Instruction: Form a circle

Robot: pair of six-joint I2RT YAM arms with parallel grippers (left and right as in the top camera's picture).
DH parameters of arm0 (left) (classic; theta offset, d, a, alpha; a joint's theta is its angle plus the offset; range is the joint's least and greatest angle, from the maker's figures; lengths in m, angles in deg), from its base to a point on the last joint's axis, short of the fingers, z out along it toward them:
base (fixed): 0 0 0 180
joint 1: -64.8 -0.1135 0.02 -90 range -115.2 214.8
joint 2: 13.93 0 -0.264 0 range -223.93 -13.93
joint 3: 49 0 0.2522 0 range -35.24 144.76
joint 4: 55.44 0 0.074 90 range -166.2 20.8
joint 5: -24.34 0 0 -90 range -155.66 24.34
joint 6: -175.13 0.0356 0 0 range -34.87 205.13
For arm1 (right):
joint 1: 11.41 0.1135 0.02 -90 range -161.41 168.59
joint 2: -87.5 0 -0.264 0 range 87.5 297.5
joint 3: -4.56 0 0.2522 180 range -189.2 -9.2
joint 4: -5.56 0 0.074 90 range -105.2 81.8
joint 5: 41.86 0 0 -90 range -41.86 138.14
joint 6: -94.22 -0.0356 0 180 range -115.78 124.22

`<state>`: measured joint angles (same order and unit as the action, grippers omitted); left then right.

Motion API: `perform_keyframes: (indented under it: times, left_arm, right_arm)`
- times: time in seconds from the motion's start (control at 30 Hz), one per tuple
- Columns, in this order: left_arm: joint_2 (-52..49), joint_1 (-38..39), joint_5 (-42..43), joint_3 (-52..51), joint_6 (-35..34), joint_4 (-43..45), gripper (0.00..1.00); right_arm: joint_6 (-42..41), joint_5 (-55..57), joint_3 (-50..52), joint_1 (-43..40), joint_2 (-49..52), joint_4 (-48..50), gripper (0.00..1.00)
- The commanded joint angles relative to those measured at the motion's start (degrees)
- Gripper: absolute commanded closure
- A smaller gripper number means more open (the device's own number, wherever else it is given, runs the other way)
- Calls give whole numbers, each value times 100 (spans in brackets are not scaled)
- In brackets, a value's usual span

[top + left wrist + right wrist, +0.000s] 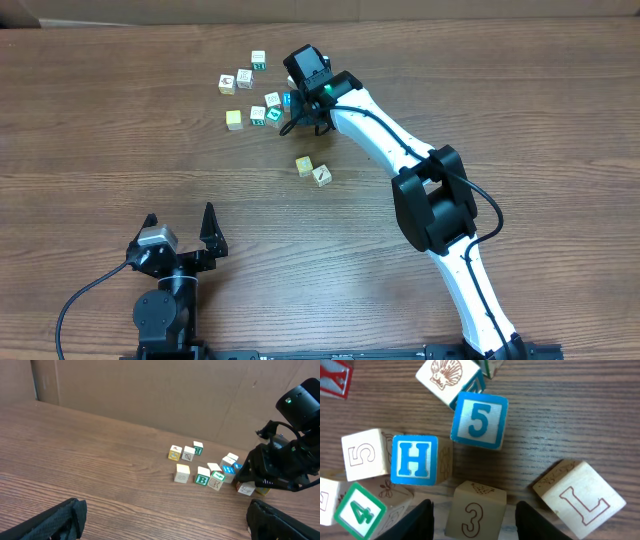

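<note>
closest to the base, the left gripper [180, 225] sits well above the table [500, 90], its black fingers spread as wide as they go and holding nothing. the tabletop is matte brown wood grain, with long streaks running side to side.

further out i find the circle [306, 166]. it is two small wooden cubes, one pale yellow and one white with a dark mark on top. they are sharp-edged and set side by side at a skew, and i can't tell whether they touch. they lie on the near side of the right gripper [303, 115], close to it but apart, a little toward its white-shelled forearm. from the left wrist they are almost hidden behind the left gripper's right-hand finger.

the right gripper points down into the bigger bunch of cubes [255, 90]. on its own camera the two dark fingers [422, 520] straddle the 3 cube [475, 510], bare pale wood with a brown outlined numeral. the jaws are set narrow, and a thin gap seems to show on each side, so i read it as not clamped.

beyond it sit a blue-bordered 5 [480, 420], a blue H [415, 460], a tilted L cube [580, 497] and a shell cube [442, 377]. farthest off stands a plain brown cardboard wall [150, 395].
</note>
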<state>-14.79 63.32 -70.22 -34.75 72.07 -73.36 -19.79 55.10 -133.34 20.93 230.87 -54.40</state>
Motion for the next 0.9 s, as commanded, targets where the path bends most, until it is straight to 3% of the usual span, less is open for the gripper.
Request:
perform_keyframes:
  times: [0.0, 0.33, 0.43, 0.53, 0.6, 0.63, 0.7, 0.8, 0.87]
  left_arm:
    - [57, 28, 9, -17, 127, 7, 0]
    - [57, 28, 9, -17, 129, 7, 0]
    - [57, 28, 11, -17, 129, 7, 0]
    - [57, 28, 11, -17, 127, 7, 0]
    - [57, 28, 9, -17, 127, 7, 1]
    - [57, 28, 11, -17, 127, 7, 1]
    - [57, 28, 11, -17, 127, 7, 0]
    - [57, 28, 9, -17, 127, 7, 0]
    - [57, 28, 9, -17, 129, 7, 0]
  right_arm:
    - [-46, 94, 2, -9, 85, 22, 58]
    - [-46, 72, 2, -9, 153, 79, 59]
    - [-44, 72, 2, -9, 153, 79, 51]
    - [-44, 72, 2, -9, 153, 79, 53]
    - [-44, 72, 2, -9, 153, 76, 65]
    - [-44, 72, 2, -9, 153, 76, 65]
    - [-44, 72, 0, -9, 153, 81, 55]
    - [-42, 72, -37, -9, 138, 83, 54]
    - [-35, 72, -101, -9, 92, 44, 46]
